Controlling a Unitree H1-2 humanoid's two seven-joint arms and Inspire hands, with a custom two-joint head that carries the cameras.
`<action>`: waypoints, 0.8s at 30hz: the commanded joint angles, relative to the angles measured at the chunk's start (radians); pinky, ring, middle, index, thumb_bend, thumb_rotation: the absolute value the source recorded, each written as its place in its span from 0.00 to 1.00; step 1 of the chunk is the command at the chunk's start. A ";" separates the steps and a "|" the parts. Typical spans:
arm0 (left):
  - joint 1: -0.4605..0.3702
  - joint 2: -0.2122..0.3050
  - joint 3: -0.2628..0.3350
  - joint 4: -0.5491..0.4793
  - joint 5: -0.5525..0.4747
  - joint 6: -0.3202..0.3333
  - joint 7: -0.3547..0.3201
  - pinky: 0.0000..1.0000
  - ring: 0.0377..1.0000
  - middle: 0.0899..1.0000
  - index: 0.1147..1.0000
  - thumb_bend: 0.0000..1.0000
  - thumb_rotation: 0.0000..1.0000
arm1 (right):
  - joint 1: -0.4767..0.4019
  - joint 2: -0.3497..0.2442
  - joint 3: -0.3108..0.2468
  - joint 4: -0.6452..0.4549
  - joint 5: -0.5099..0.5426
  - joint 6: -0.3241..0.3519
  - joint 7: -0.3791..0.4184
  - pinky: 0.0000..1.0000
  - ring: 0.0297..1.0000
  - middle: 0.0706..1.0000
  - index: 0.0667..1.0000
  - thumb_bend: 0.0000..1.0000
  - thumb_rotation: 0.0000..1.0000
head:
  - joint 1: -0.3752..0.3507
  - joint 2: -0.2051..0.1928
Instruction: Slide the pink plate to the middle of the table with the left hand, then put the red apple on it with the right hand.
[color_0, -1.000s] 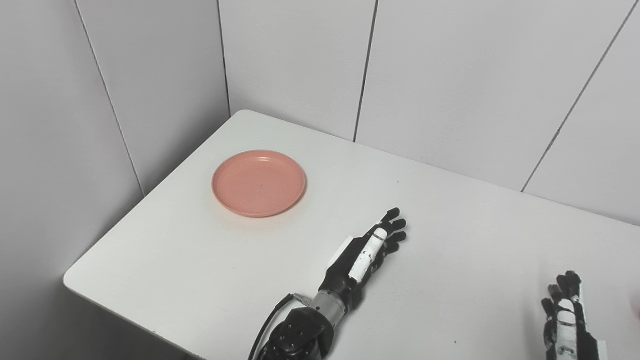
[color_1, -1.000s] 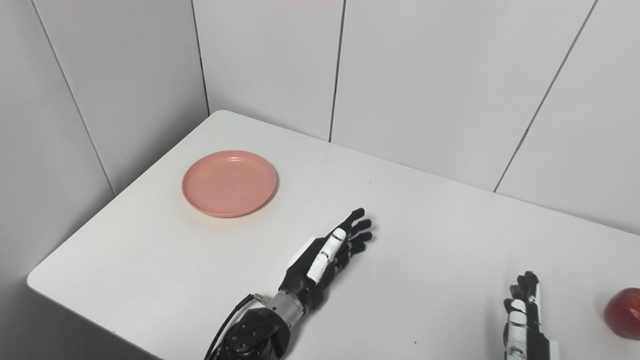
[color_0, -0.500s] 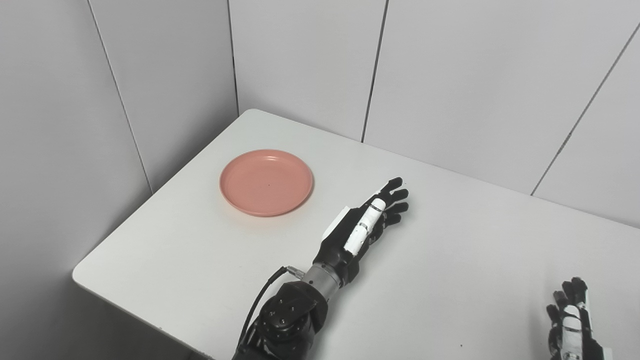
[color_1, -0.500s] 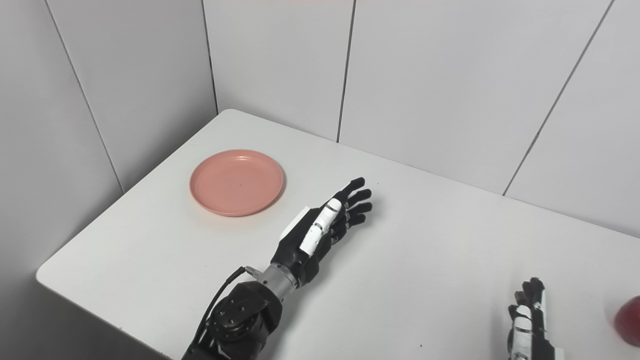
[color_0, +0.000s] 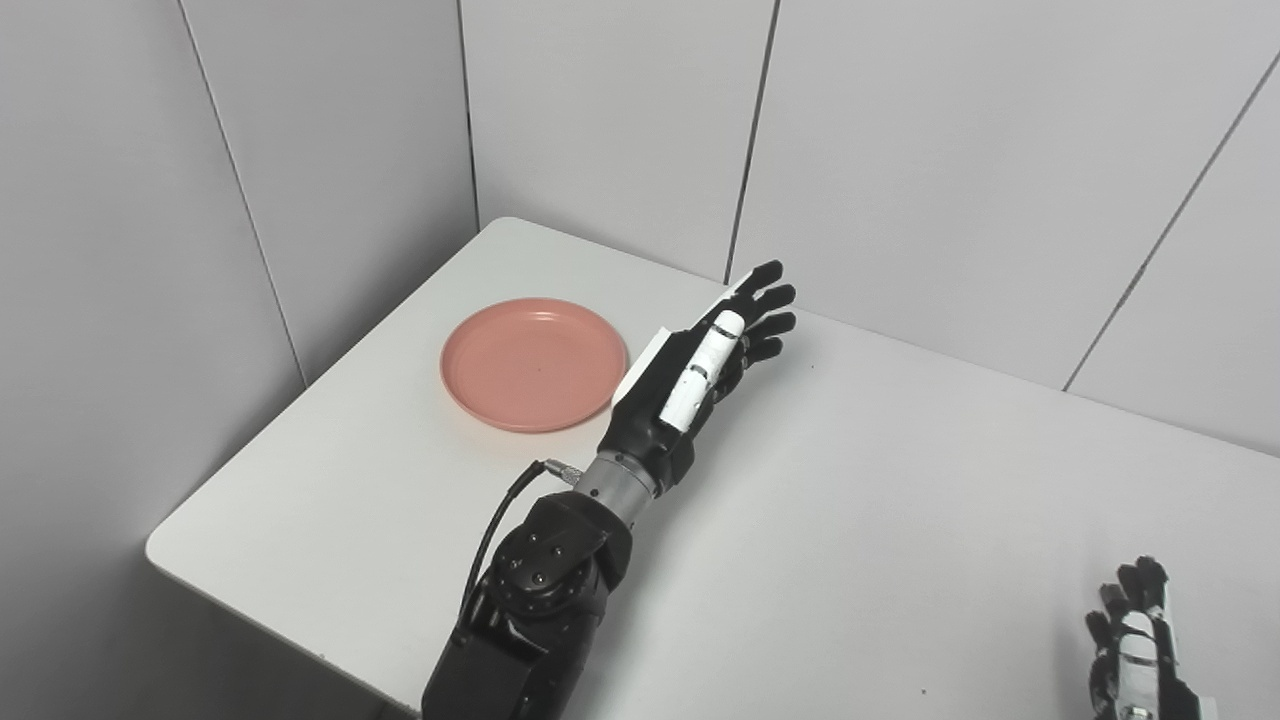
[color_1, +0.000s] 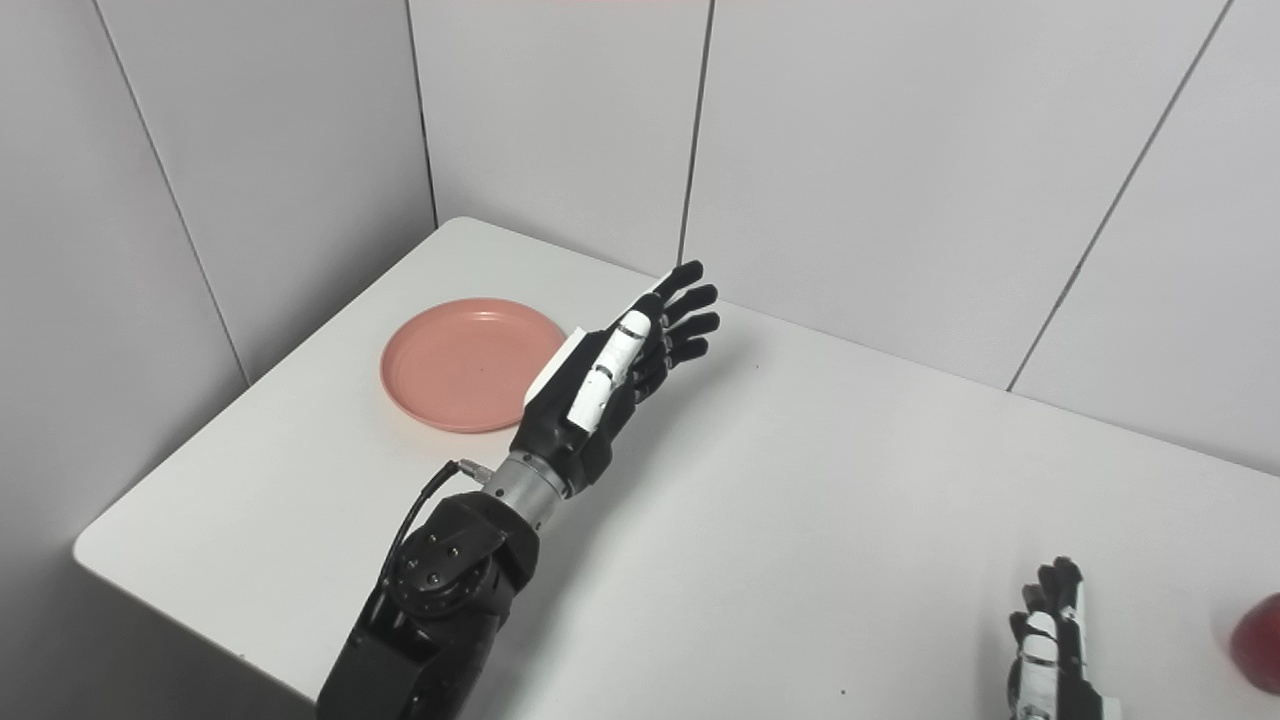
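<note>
Your left hand (color_0: 690, 375) is hanging above the white table (color_0: 900, 480), raised off the surface, its edge turned toward the cameras. Its fingers (color_0: 765, 305) are stretching out straight and slightly fanned, pointing toward the back wall (color_0: 950, 150), and the hand is gripping nothing. In both views the hand is sitting just to the right of the pink plate (color_0: 530, 362), and the white back of the palm is overlapping the plate's right rim in the picture; whether it is actually touching that rim cannot be told. The plate is lying flat near the table's far left corner, well away from the table's middle, and nothing is resting on it.

Your right hand (color_1: 1050, 655) is showing only partly at the bottom right edge, fingers pointing upward and fairly straight, with nothing between them. The red apple (color_1: 1258, 642) is appearing only in the right eye view, cut off by the right edge, resting on the table to the right of that hand and apart from it.

A black cable (color_0: 495, 525) is looping beside the left wrist.
</note>
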 joint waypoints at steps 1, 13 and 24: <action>-0.065 0.017 0.015 -0.028 -0.005 0.001 0.010 0.93 0.92 0.93 0.91 0.41 1.00 | -0.013 0.004 0.002 -0.026 0.011 0.011 0.010 1.00 1.00 1.00 1.00 0.00 1.00 | 0.000 0.001; -0.205 0.108 0.141 0.013 -0.047 0.032 0.035 0.92 0.92 0.93 0.91 0.41 1.00 | -0.014 0.008 0.000 -0.024 0.009 -0.001 0.006 1.00 1.00 1.00 1.00 0.00 1.00 | -0.003 -0.002; -0.291 0.199 0.239 0.130 -0.088 0.003 0.040 0.90 0.92 0.92 0.90 0.40 1.00 | -0.015 0.001 -0.008 -0.026 0.007 0.018 0.006 1.00 1.00 1.00 1.00 0.00 1.00 | 0.008 -0.005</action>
